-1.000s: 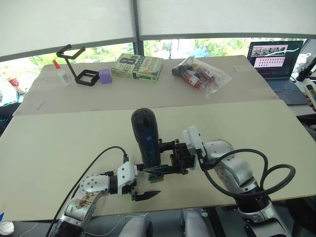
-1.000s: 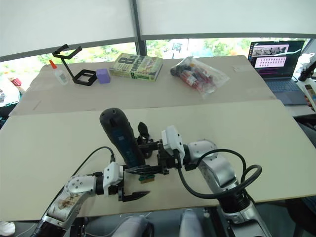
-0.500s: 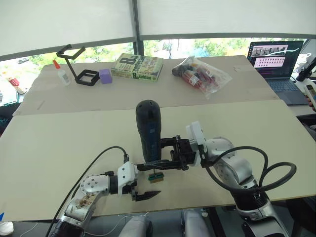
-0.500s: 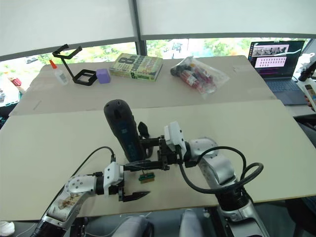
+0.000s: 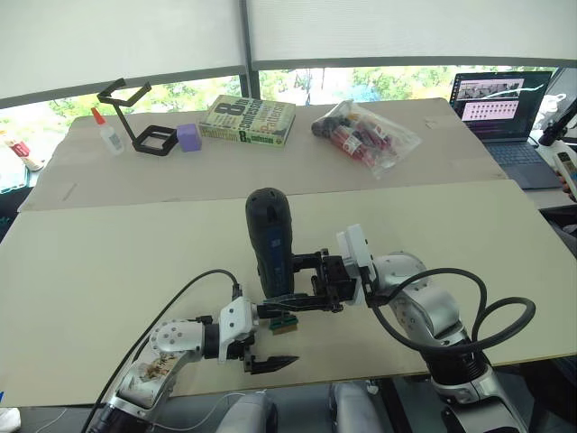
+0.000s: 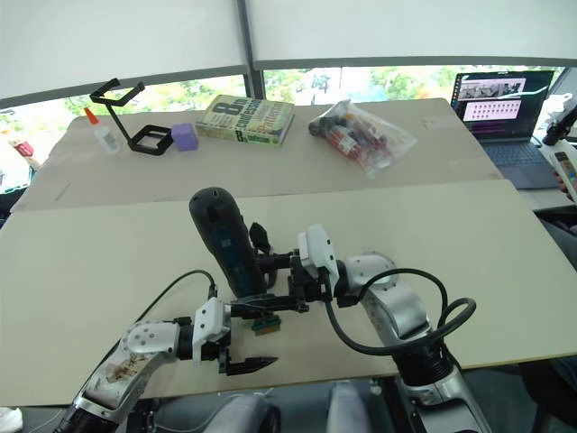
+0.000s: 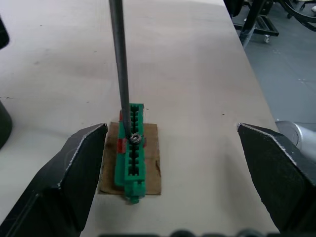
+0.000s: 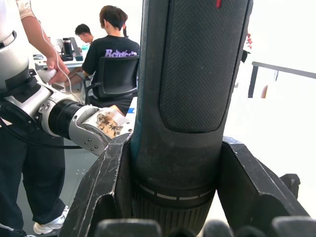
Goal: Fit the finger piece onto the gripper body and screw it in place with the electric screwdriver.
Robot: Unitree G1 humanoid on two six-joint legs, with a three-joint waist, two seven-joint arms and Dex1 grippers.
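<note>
Change since earlier: compared with a second ago, the electric screwdriver (image 5: 271, 243) is standing about as upright in my right gripper (image 5: 313, 285), and my left gripper (image 5: 261, 345) is sitting at about the same height.
Right gripper: I am clamping both black fingers (image 8: 106, 182) against the screwdriver's thick textured barrel, one on each side, just above its ribbed collar.
Electric screwdriver: it is standing nearly vertical over the near middle of the worktop, rounded butt end up, thin metal bit (image 7: 120, 69) pointing down.
Bit tip: it is just beside a small metal screw head in the green block (image 7: 131, 150), as my left wrist view shows.
Green block: it is lying on a brown card base on the worktop, close to the near edge, directly under the screwdriver.
Left gripper: I am holding my fingers (image 7: 74, 168) spread wide and empty, one on each side of the green block without touching it.
Gripper body: a small black mechanism (image 6: 261, 238) is standing just behind the screwdriver, partly hidden by it.
Far edge of the worktop: a book (image 5: 249, 121), a purple cube (image 5: 188, 137), a black frame stand (image 5: 135, 117), a glue bottle (image 5: 107, 132) and a clear bag of small items (image 5: 365, 133) are lying there.
Far right corner: an open laptop (image 5: 508, 113) is sitting there.
Background: people (image 8: 108, 54) are showing beyond the table in my right wrist view.
</note>
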